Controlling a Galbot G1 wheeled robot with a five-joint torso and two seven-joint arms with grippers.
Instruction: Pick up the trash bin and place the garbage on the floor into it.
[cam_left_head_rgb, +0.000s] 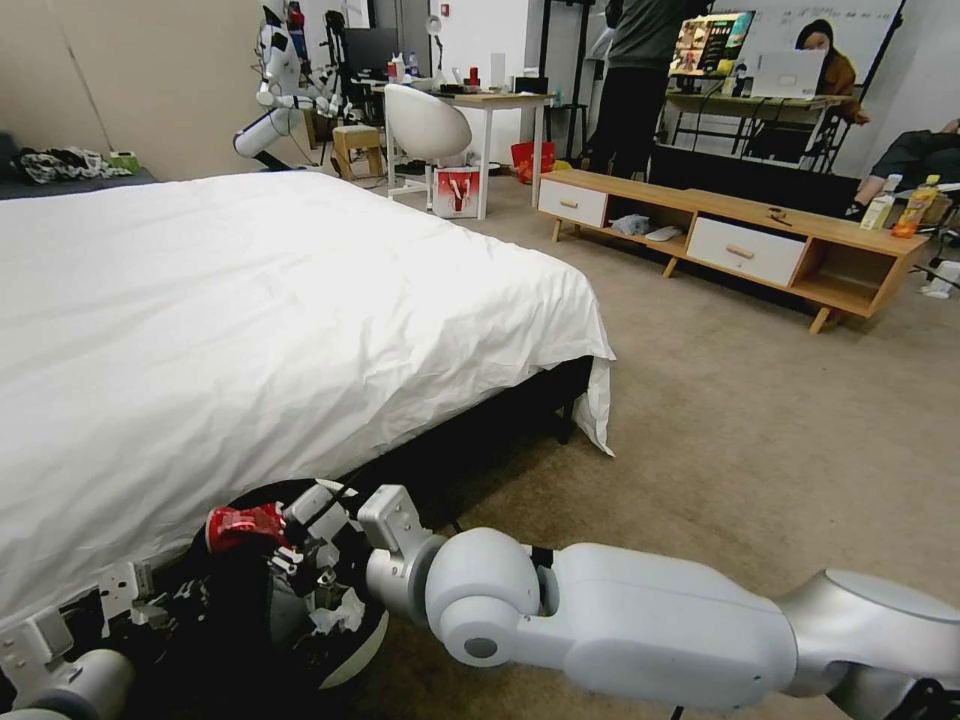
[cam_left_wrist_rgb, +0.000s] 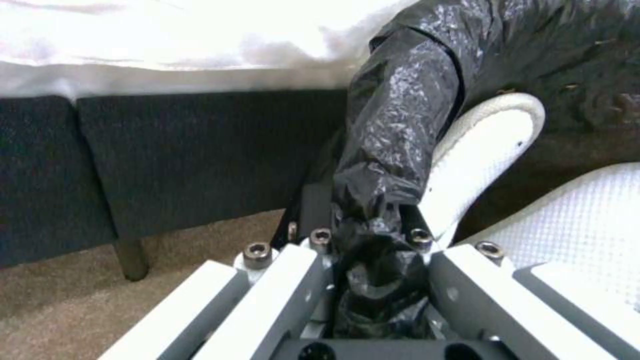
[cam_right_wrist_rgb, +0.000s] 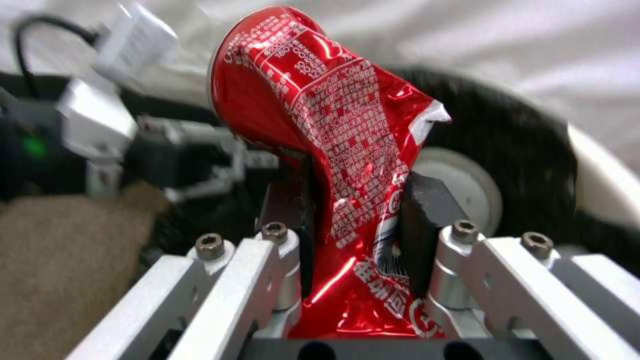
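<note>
The trash bin (cam_left_head_rgb: 368, 645), white-rimmed with a black bag, sits tilted at the bed's foot, low on my left. My left gripper (cam_left_head_rgb: 130, 595) is shut on its bunched black bag (cam_left_wrist_rgb: 393, 150). My right gripper (cam_left_head_rgb: 275, 535) is shut on a piece of garbage, a crushed red can (cam_left_head_rgb: 238, 527), held over the bin's mouth. In the right wrist view the red can (cam_right_wrist_rgb: 333, 125) stands between the black pads (cam_right_wrist_rgb: 417, 225), with the bin's grey flap (cam_right_wrist_rgb: 467, 185) behind. A white tissue (cam_left_head_rgb: 340, 612) lies inside the bin.
The white-sheeted bed (cam_left_head_rgb: 250, 330) fills the left side, its dark base beside the bin. Beige carpet floor (cam_left_head_rgb: 750, 440) stretches to the right. A low wooden cabinet (cam_left_head_rgb: 740, 240) stands at the far right; a desk, a white chair (cam_left_head_rgb: 425, 125) and people are behind.
</note>
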